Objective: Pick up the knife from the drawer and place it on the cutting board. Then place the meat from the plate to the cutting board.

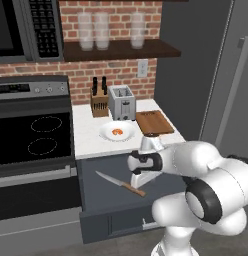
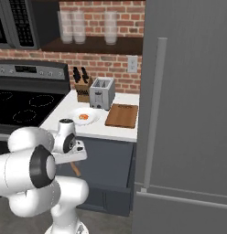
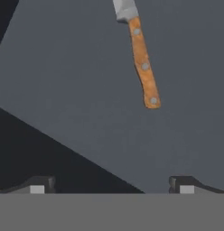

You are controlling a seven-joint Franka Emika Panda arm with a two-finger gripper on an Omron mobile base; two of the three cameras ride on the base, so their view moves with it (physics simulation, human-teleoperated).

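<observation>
While my gripper (image 3: 112, 184) hangs over the open drawer (image 1: 96, 192), jaws spread wide and holding nothing, the knife (image 1: 119, 183) lies flat on the drawer floor, centre of the left base view. I see its wooden handle at the top of the hand view. Cutting board (image 1: 154, 122) sits right of the plate (image 1: 118, 131) with the meat (image 1: 116, 132).
</observation>
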